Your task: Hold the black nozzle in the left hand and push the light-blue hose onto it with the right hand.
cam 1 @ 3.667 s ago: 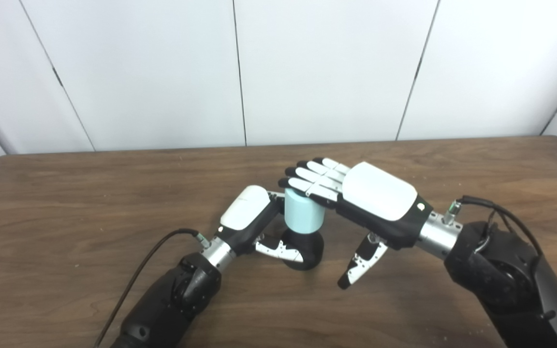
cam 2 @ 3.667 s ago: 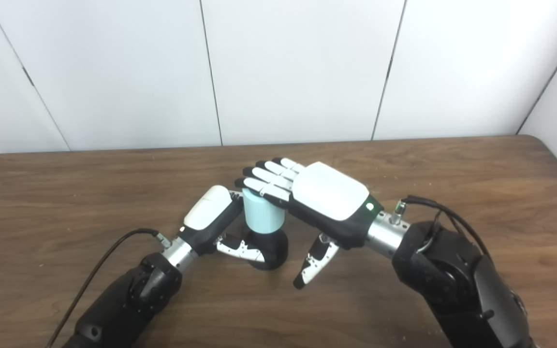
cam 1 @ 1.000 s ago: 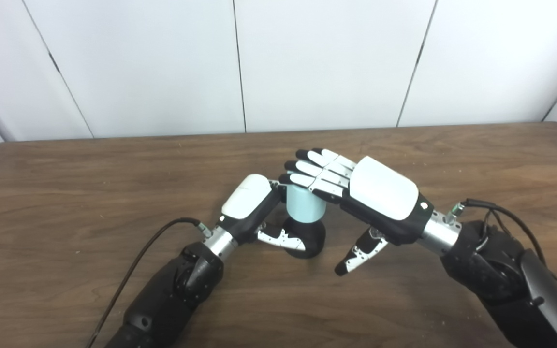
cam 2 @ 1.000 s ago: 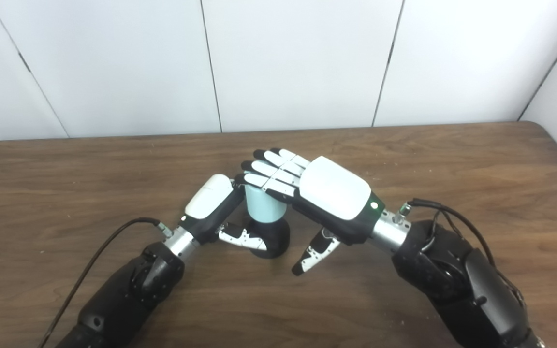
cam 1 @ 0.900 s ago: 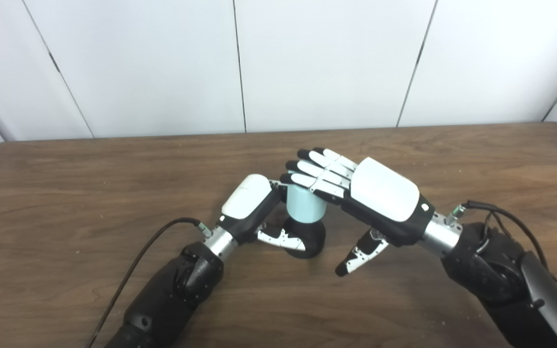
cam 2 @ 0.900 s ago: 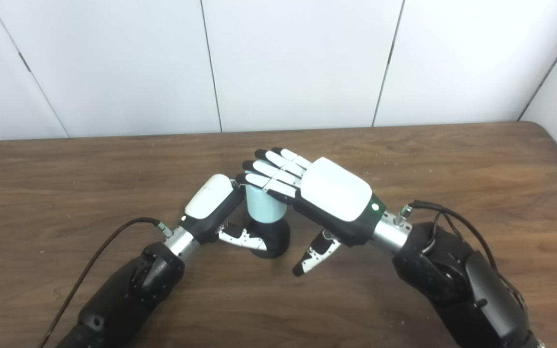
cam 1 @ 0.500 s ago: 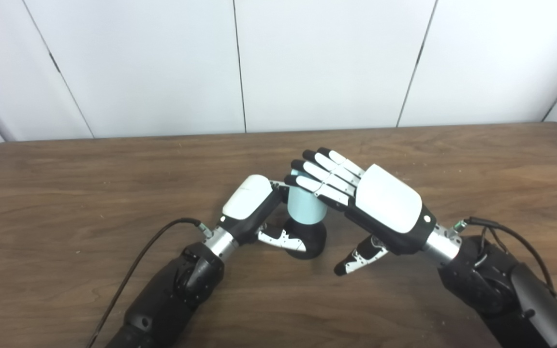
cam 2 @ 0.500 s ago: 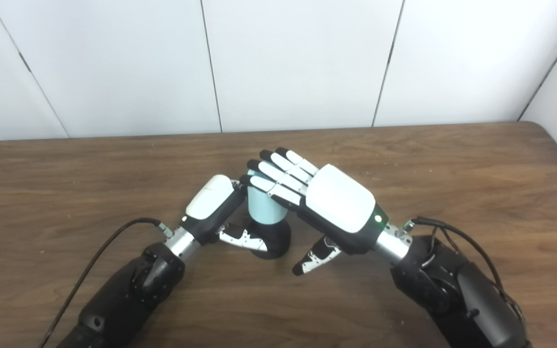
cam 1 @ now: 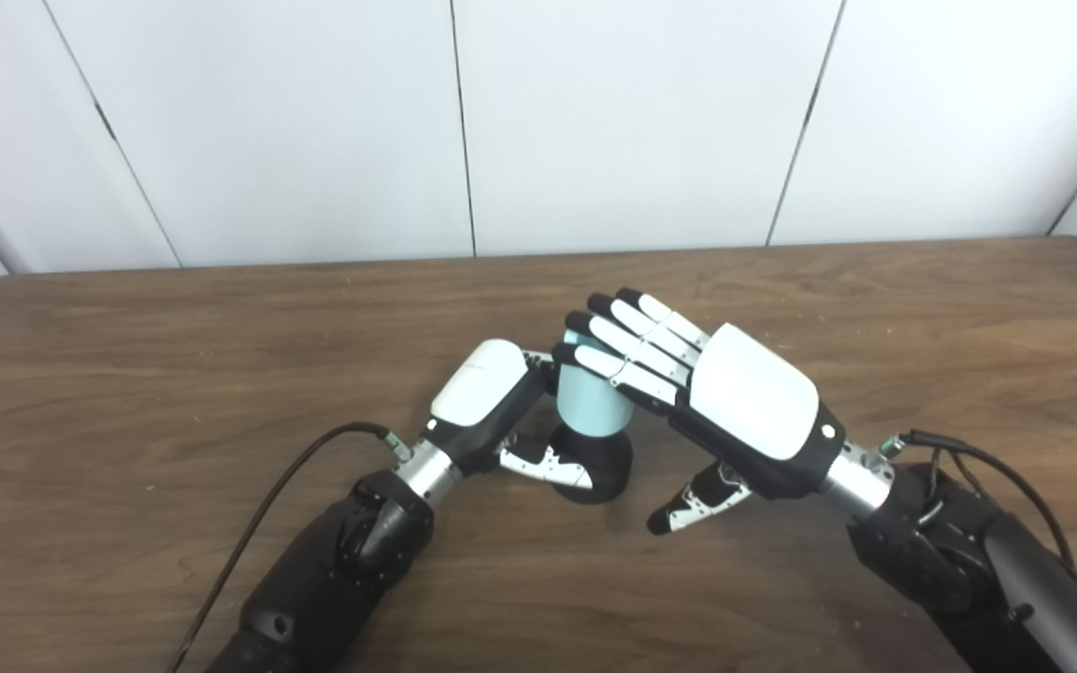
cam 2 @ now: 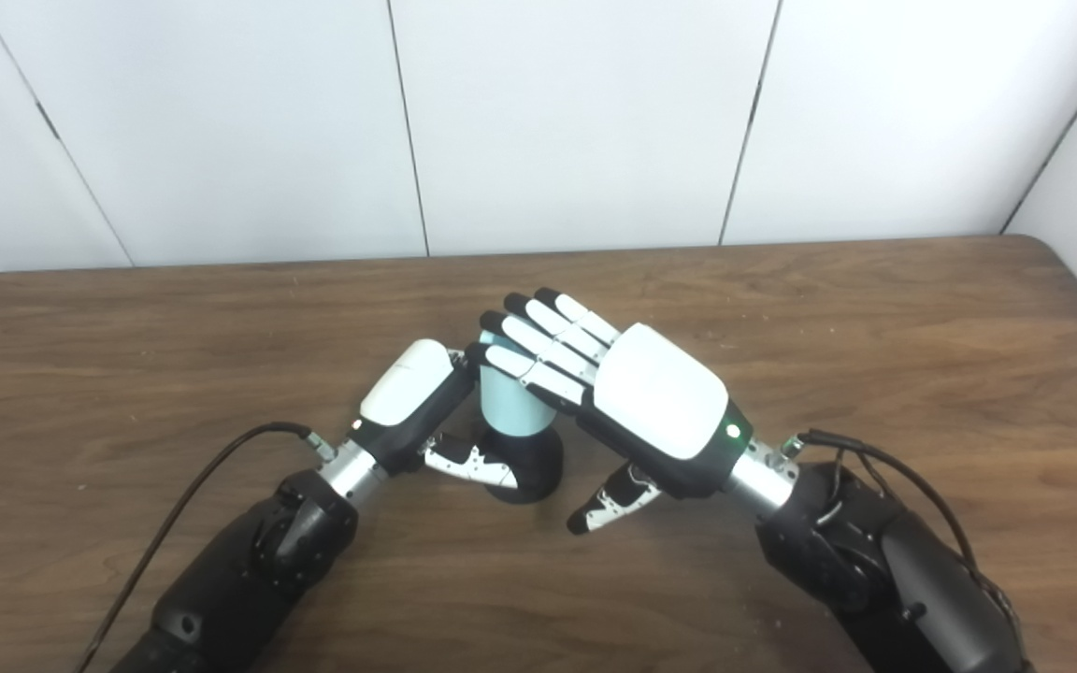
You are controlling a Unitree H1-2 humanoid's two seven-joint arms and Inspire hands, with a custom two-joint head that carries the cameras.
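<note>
The light-blue hose piece [cam 1: 588, 408] stands upright on the black nozzle [cam 1: 606, 459], which rests on the brown table [cam 1: 127, 374]. My left hand [cam 1: 492, 411] is shut on the nozzle, with its thumb across the nozzle's front and its fingers hidden behind the hose. My right hand [cam 1: 707, 393] hovers palm-down over the hose top. Its fingers are straight and spread, and the outstretched fingers [cam 2: 538, 350] lie on or just above the hose's rim. The thumb [cam 1: 688, 500] hangs free to the right of the nozzle.
A black cable [cam 1: 267, 505] runs from my left wrist toward the table's front edge. White wall panels [cam 1: 632, 121] stand behind the table's far edge.
My right hand has sunk a little and shifted slightly right, its fingertips staying at the hose top. The hose sits about as high on the nozzle as 3.7 s ago. The left hand holds still.
</note>
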